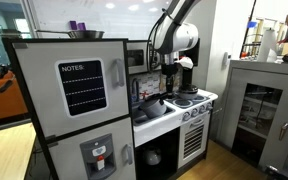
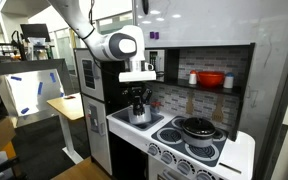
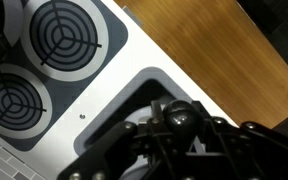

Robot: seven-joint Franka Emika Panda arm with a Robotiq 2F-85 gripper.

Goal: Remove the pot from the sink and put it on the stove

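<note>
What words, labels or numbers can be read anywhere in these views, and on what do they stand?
"NOTES:" on the dark panel in the upper door of the play fridge, above ruled lines.
Any markings on the front of the stove: too small to read.
Wrist view: no text.

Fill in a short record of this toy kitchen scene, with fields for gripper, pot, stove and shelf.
gripper: the gripper hangs over the sink; open or shut unclear
pot: the silver pot sits in the sink, directly under the gripper
stove: the stove is beside the sink, with a dark pan on a back burner
shelf: a red bowl
</note>
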